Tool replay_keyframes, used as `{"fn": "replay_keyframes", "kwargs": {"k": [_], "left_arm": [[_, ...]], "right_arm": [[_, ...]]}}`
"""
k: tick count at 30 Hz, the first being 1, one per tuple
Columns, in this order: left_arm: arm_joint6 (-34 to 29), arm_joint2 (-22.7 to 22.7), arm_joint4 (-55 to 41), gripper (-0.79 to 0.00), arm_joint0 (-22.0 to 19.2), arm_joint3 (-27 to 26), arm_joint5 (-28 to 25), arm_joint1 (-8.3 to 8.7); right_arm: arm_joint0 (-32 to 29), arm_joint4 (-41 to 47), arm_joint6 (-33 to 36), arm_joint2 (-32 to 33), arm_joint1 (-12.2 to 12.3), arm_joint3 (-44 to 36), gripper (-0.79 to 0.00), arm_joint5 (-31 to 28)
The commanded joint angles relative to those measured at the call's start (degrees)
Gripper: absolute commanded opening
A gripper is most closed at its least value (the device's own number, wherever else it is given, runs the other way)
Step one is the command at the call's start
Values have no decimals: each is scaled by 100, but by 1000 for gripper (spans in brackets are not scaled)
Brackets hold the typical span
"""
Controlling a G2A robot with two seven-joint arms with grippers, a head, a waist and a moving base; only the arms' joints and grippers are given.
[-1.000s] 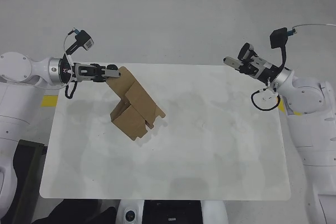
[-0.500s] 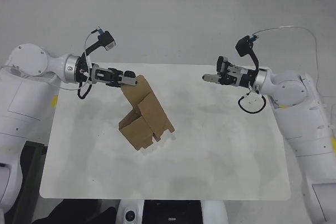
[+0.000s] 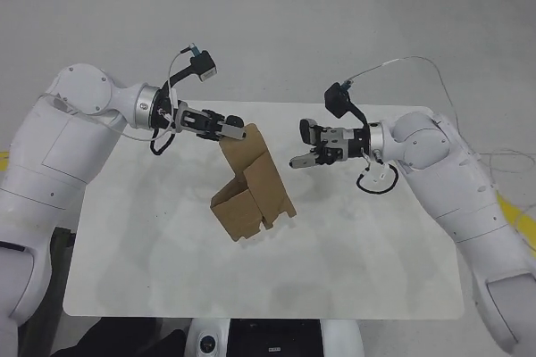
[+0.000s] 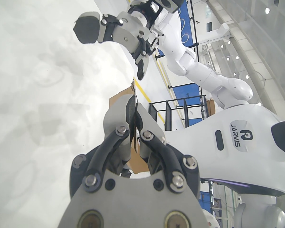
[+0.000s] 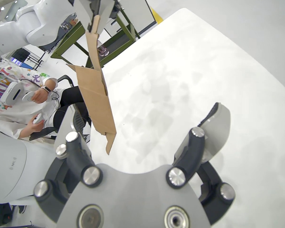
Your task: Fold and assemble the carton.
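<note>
The brown carton (image 3: 250, 183) hangs partly folded over the middle of the white table (image 3: 366, 268), its lower end well above the surface. My left gripper (image 3: 235, 131) is shut on the carton's upper back edge; in the left wrist view its fingers (image 4: 116, 112) pinch the thin cardboard (image 4: 120, 98). My right gripper (image 3: 301, 147) is open with nothing between its fingers, just right of the carton and level with its upper part. From the right wrist, the carton (image 5: 95, 96) hangs edge-on in front of the open right gripper (image 5: 142, 122), below the left gripper (image 5: 97, 5).
The table's front and right areas (image 3: 339, 286) are bare. Beyond the table's left edge stands a green metal frame (image 5: 123, 27), and a black rack (image 4: 180, 110) shows in the room behind.
The left arm has carried the carton to the right, toward the table's middle. The right gripper has swung left from the far right corner to beside the carton.
</note>
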Motion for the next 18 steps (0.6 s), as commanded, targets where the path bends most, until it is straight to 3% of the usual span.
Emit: {"fn": "replay_keyframes", "kwargs": {"k": [1,10,12,14,15,17,18], "left_arm": [[45,99,-52,-785,-51,86,-44,-61],[179,365,-187,-785,-201,362,-178,-242],[185,387,-213,-785,-219,396,-184,-260],[190,402,-241,-785,-229,417,-189,-274],[185,409,-257,-785,-232,424,-184,-279],[179,411,-303,-785,-234,427,-178,-287],[171,408,-333,-785,-233,426,-170,-289]], "right_arm": [[65,151,-56,-260,15,-7,0,-56],[448,660,-335,-1351,112,16,0,-335],[551,768,-393,-1596,139,29,-40,-393],[665,855,-444,-1841,166,50,-225,-444],[726,898,-477,-1959,180,60,-243,-478],[839,1006,-555,-2180,206,94,-403,-556],[896,1055,-596,-2285,218,114,-419,-597]]}}
